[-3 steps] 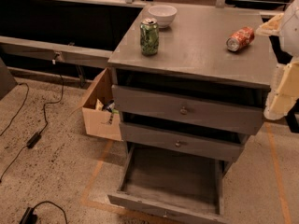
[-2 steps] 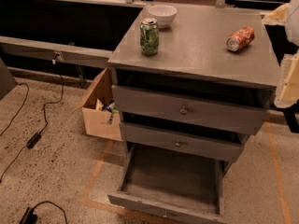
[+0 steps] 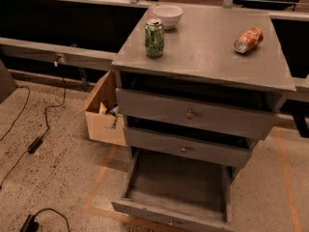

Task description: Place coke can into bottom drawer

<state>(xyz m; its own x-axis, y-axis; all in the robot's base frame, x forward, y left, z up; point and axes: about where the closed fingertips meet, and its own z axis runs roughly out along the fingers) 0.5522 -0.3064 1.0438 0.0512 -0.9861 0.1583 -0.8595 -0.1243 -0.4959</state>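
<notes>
**Arm out of view, can not yet picked up**

A second ago my pale arm showed along the right edge of the camera view, beside the cabinet. Now it is gone from the view, and my gripper with it. It is somewhere off-frame, and I cannot tell whether it is open or closed. It carries nothing of the task, since the can is plainly lying on the cabinet.

The small red-orange coke can with white markings [image 3: 248, 39] lies on its side on the flat grey cabinet top [image 3: 203, 57], toward the back right, its silver end facing front-left. It has not moved. The upright green soda can [image 3: 154, 38] stands well apart from it on the left, and the round white bowl [image 3: 167, 15] sits just behind that one.

The wide, shallow grey bottom drawer [image 3: 170, 218] is pulled out at floor level, with nothing in it that I can see. The two closed grey upper drawers with small round knobs [image 3: 189, 114] sit above it. An open brown cardboard box [image 3: 100, 122] rests on the floor against the cabinet's left side.

In my judgement the task is at its very start. The destination is ready, but I have no grasp. I expect I must bring the gripper back over the top and take the lying can across its round body, which could roll if nudged.
</notes>
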